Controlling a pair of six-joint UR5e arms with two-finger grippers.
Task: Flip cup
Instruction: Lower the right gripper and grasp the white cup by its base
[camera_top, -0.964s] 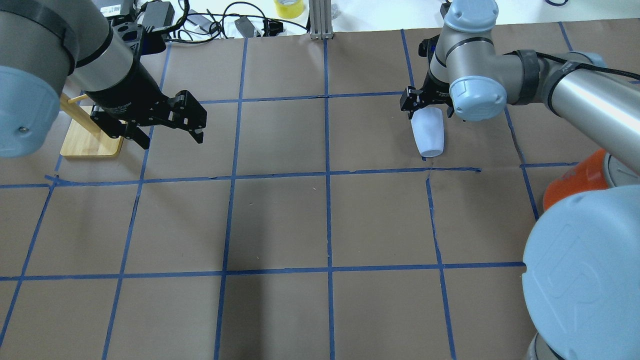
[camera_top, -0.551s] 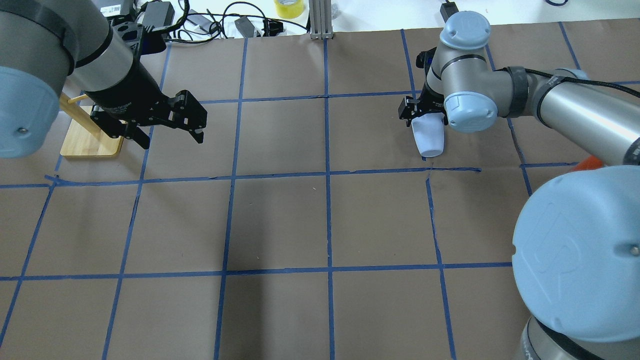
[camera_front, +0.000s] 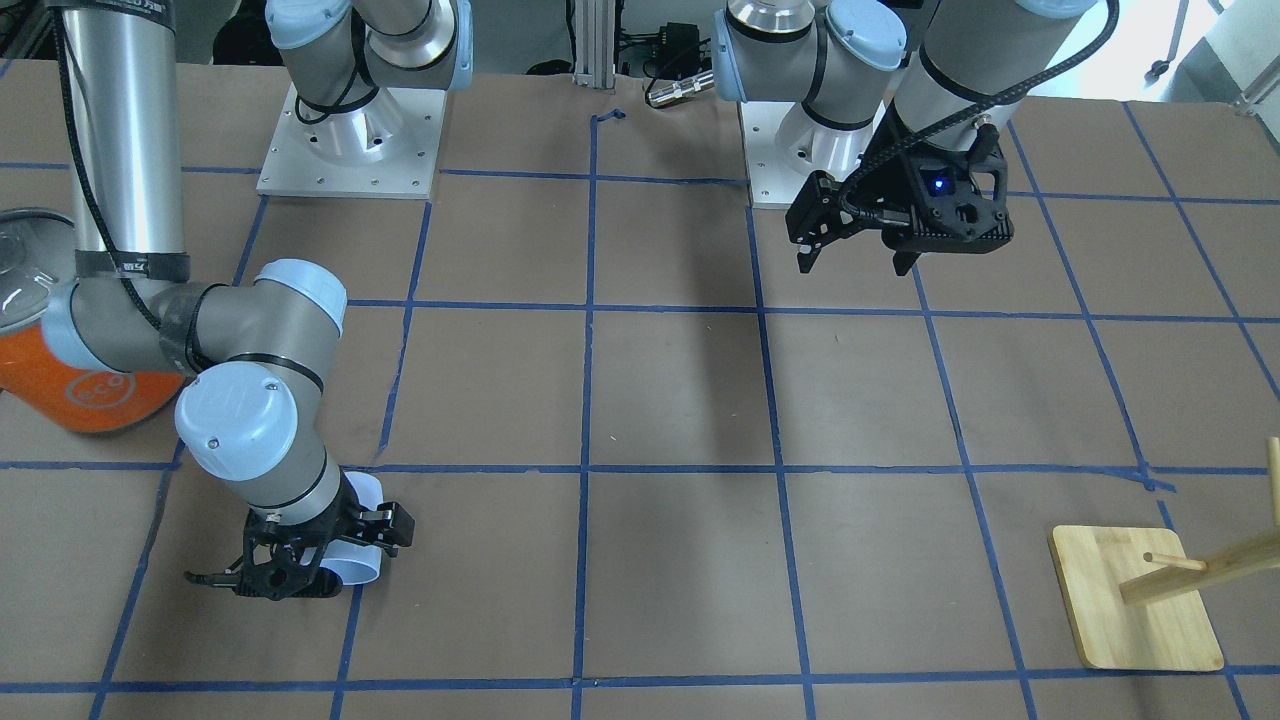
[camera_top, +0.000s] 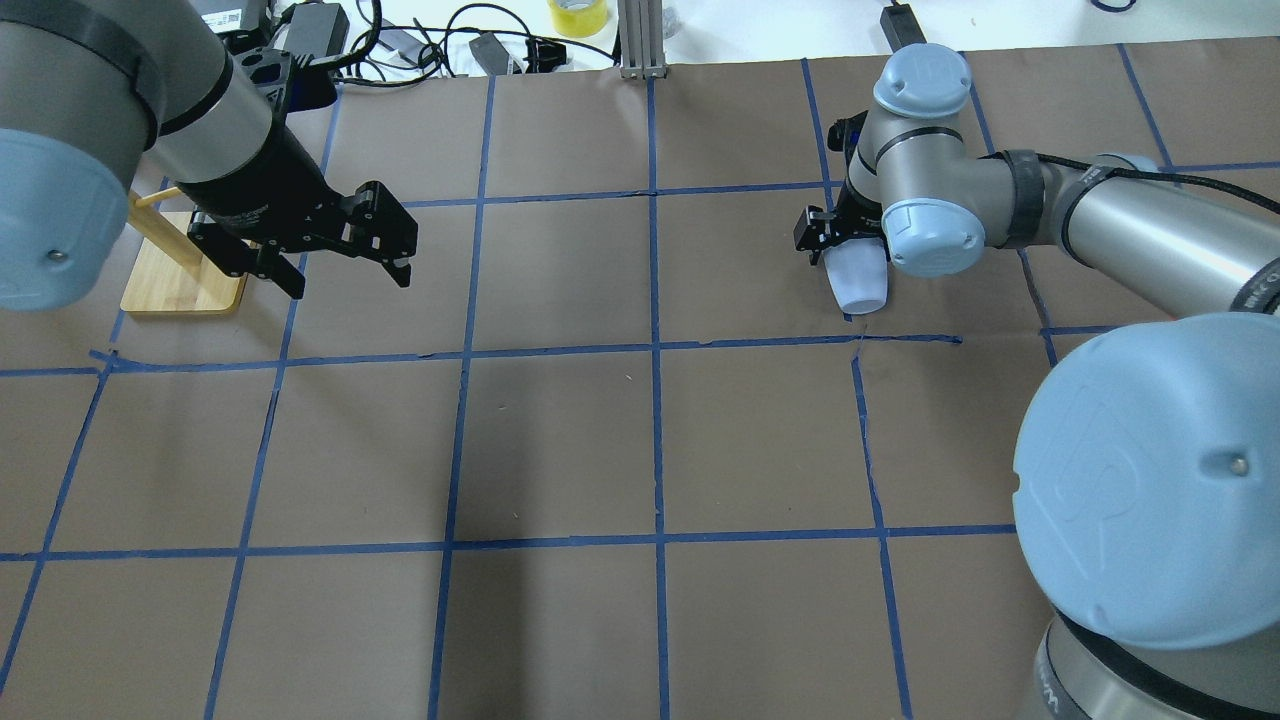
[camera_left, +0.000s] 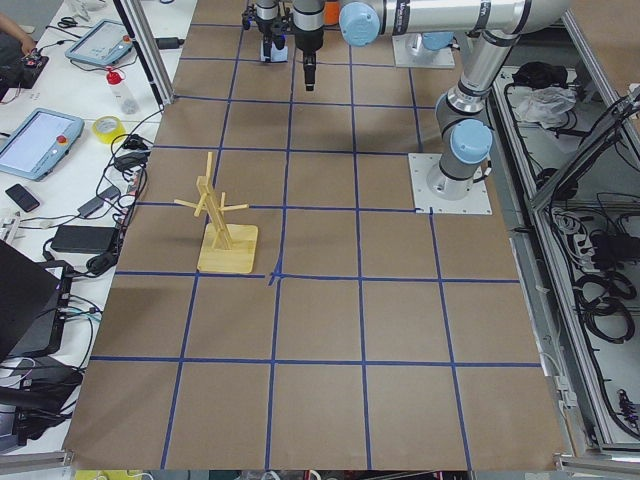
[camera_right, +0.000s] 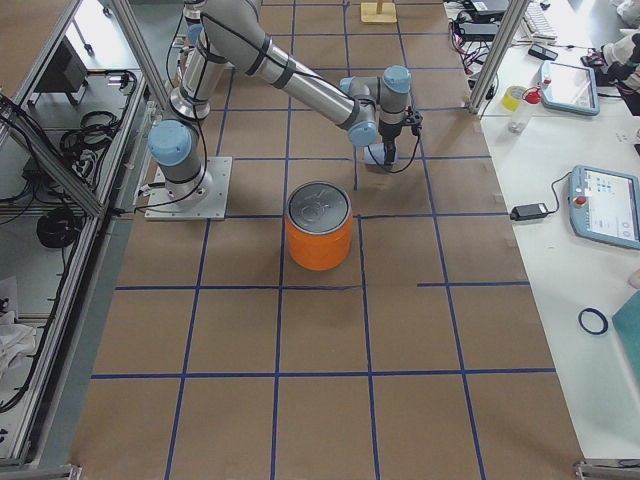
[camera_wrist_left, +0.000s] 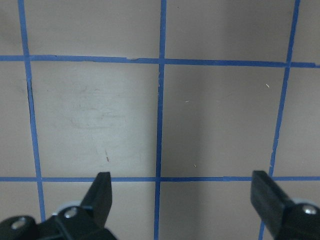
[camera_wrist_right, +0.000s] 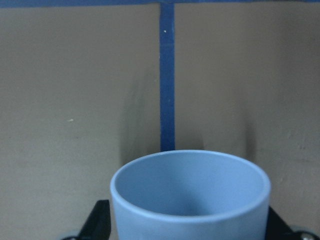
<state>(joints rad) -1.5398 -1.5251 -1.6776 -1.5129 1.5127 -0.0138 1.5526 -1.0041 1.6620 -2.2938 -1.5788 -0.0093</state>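
1. A brown paper-covered table (camera_top: 560, 440) gridded with blue tape.
2. The right hand (camera_top: 840, 240) grips the small pale blue plastic cup (camera_top: 860, 280), tilted, far-right.
3. The left hand (camera_top: 345, 265) hangs open, holding nothing.

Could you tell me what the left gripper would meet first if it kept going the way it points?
Probably just the bare table paper: the left gripper is open, and nothing lies ahead of it.
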